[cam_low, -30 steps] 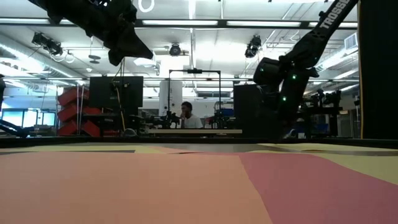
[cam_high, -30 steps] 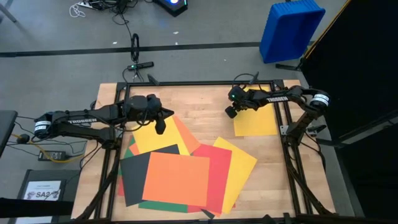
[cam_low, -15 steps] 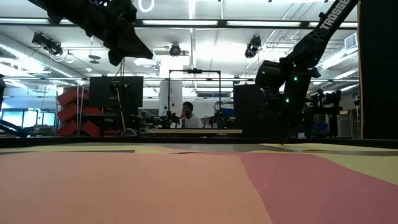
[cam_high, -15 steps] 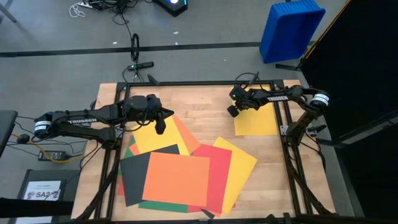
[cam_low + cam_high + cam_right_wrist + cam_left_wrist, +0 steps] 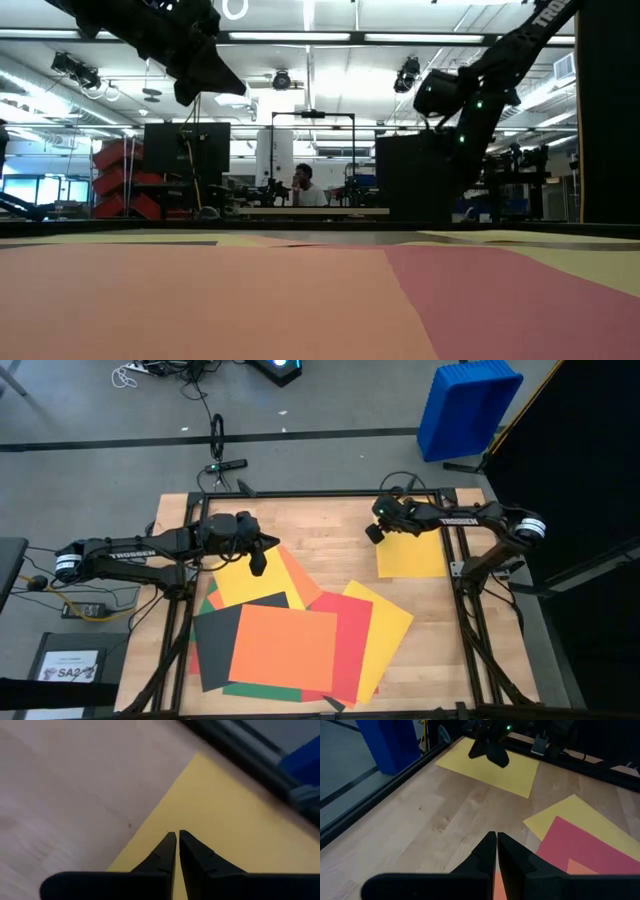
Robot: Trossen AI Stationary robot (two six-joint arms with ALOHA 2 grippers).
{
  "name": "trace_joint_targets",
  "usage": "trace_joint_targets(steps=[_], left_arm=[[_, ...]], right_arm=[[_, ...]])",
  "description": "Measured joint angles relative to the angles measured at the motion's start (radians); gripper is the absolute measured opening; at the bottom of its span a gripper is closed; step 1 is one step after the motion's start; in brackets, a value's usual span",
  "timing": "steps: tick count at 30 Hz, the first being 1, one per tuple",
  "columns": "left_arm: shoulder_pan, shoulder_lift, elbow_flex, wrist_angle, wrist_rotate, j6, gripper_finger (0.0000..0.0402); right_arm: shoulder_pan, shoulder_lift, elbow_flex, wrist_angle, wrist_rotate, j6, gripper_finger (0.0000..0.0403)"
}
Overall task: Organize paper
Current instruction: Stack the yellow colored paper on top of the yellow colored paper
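A loose pile of paper lies flat on the near half of the wooden table. An orange sheet is on top, over black, red, yellow and green sheets. One yellow sheet lies alone at the far right. My right gripper hangs shut above that sheet's left edge, clear of it in the low view. My left gripper hovers shut over the pile's far yellow sheet.
Black frame rails run along the table's sides and far edge. A blue bin stands on the floor beyond the far right corner. A white printed sheet lies on the floor at the near left. Bare wood shows between the arms.
My right gripper has risen from just above the lone yellow sheet and tipped a little, staying shut. The sheet lies flat where it was.
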Motion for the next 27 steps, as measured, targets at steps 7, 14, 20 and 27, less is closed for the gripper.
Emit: trace_joint_targets(steps=[7, 14, 20, 27], left_arm=[[0.0, 0.0, 0.0, 0.0, 0.033, 0.004, 0.0], [0.0, 0.0, 0.0, 0.003, 0.065, 0.006, 0.0], [0.0, 0.0, 0.0, 0.003, 0.066, 0.007, 0.0], [0.0, 0.0, 0.0, 0.037, 0.066, 0.007, 0.0]], right_arm=[[0.038, -0.031, 0.0, 0.031, 0.001, -0.023, 0.0001], [0.045, -0.028, 0.0, 0.042, 0.001, -0.039, 0.0002], [0.045, -0.027, 0.0, 0.051, -0.007, -0.045, 0.0002], [0.059, -0.027, 0.0, 0.055, -0.035, -0.067, 0.0001]])
